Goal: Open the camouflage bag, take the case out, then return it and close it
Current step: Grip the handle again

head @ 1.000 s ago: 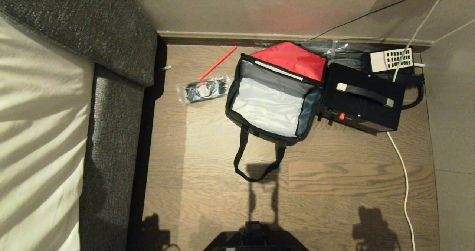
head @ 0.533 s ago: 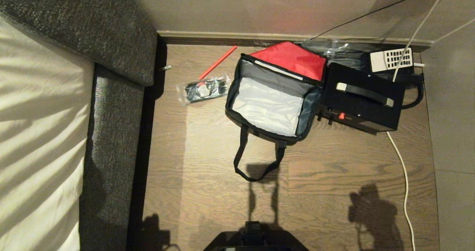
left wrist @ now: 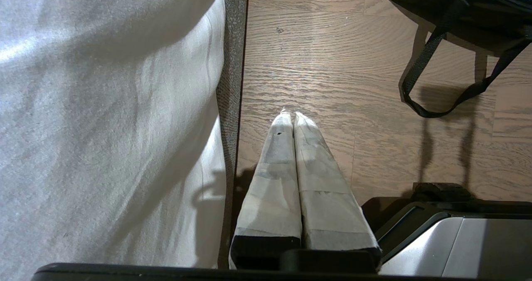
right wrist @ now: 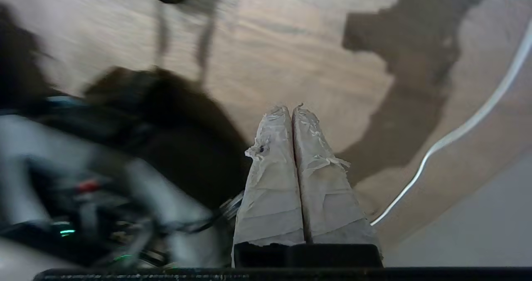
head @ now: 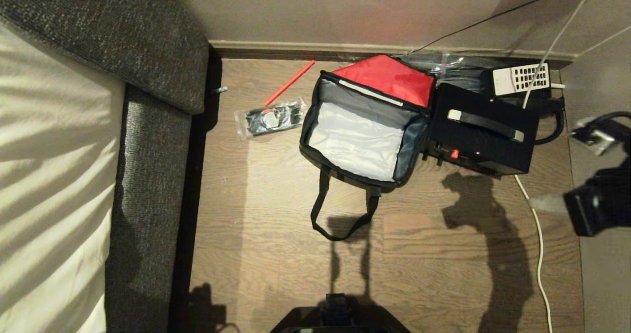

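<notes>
The camouflage bag (head: 362,131) lies on the floor (head: 443,254) with its red-lined flap thrown back and its pale inside bare — already opened and emptied. The case (head: 485,131) sits just beside the bag, touching its side, the long axis and strap handle running away from the bag toward the right wall. The right arm shows past the case on the side away from the bag; the right pincer (right wrist: 292,108) has its taped fingers pressed together, holding nothing. The left pincer (left wrist: 289,115), likewise together, hangs by the bed edge (left wrist: 230,106), well apart from the bag. The right arm is nearer, so returning the case likely falls to it.
</notes>
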`<state>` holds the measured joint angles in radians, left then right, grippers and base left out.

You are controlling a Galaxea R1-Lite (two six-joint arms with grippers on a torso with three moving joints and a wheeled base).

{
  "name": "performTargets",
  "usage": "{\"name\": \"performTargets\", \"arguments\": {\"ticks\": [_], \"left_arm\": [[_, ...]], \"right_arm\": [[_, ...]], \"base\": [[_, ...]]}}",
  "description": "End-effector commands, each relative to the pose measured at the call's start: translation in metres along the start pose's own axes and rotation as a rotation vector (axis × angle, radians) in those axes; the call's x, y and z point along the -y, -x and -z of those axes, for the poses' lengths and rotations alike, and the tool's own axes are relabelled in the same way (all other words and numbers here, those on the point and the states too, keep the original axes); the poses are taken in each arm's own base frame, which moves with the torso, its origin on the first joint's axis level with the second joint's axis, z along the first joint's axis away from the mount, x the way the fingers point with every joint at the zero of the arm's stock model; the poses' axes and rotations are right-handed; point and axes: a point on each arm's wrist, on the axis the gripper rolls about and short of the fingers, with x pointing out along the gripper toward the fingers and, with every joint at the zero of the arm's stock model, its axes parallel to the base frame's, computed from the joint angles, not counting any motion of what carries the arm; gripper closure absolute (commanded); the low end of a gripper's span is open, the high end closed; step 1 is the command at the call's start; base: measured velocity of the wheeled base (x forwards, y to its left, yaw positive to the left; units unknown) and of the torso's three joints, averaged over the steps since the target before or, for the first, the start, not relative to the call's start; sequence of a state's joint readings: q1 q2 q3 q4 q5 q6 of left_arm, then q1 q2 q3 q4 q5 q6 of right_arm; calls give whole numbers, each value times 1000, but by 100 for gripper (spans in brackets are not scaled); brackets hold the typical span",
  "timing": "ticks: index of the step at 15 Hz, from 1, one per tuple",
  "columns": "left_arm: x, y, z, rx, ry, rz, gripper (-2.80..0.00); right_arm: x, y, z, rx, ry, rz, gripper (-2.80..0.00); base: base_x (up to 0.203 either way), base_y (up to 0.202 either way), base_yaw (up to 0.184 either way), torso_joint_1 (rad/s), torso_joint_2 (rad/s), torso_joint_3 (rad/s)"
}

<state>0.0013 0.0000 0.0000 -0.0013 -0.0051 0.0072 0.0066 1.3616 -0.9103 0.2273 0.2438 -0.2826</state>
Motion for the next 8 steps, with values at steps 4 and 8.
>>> {"name": "performTargets", "arguments": {"ticks": [4, 8], "left_arm": [[0, 0, 0, -1, 0, -1, 0], [0, 0, 0, 2, 0, -1, 0]], "right_arm": [[49, -137, -16, 88, 206, 71, 0], [75, -129, -22, 127, 543, 205, 0]], "base": [[0, 0, 0, 0, 0, 0], [0, 0, 0, 0, 0, 0]]}}
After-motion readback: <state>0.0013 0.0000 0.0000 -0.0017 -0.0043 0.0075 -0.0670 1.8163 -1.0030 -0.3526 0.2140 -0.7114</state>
